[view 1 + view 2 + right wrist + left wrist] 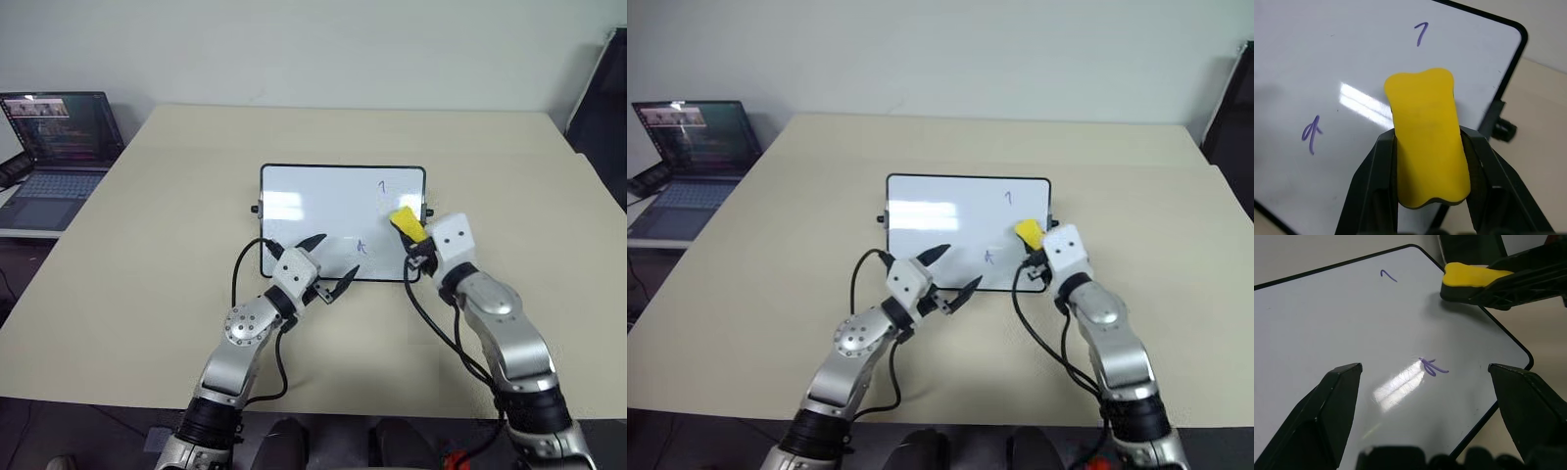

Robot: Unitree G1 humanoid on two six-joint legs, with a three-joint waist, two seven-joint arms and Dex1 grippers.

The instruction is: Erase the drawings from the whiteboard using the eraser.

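The whiteboard (304, 211) lies flat in the middle of the table. Two small purple drawings show on its right half: one near the far right corner (382, 184) and one near the front edge (361, 247). My right gripper (415, 235) is shut on the yellow eraser (407, 221), black side down, over the board's right edge between the two marks. Whether the eraser touches the board I cannot tell. My left gripper (336, 255) stands open over the board's front edge, with the nearer drawing (1432, 367) between its fingers.
An open laptop (59, 147) sits on a side surface at the far left. The beige table (176, 196) stretches wide around the board. A dark object (602, 98) stands beyond the table's far right corner.
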